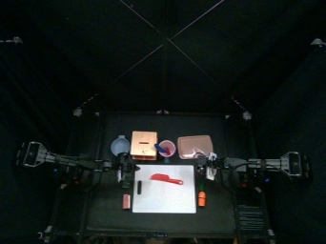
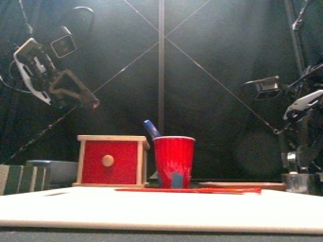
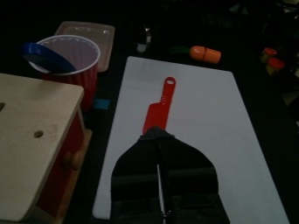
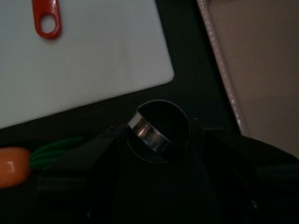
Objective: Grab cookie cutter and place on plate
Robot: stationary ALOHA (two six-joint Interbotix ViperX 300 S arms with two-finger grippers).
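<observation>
The cookie cutter (image 4: pixel 158 131), a round metal ring, sits between the jaws of my right gripper (image 4: pixel 156 140), which is open around it. It stands on the black table between the white board (image 4: pixel 82 52) and the pale pink-tan plate (image 4: pixel 251 61), just off the plate's edge. In the top view the plate (image 1: pixel 195 146) lies at the back right, with the right gripper (image 1: pixel 209 168) just in front of it. My left gripper (image 3: pixel 158 138) is shut and empty, above the board (image 3: pixel 198 122) at the red knife's (image 3: pixel 158 105) blade end.
A wooden box (image 1: pixel 144 145) and a red cup (image 1: pixel 166 150) holding a blue tool (image 3: pixel 35 54) stand left of the plate. The red knife (image 1: pixel 166 177) lies on the white board (image 1: pixel 163 191). Small orange pieces (image 1: pixel 200 199) (image 1: pixel 126 200) lie beside the board.
</observation>
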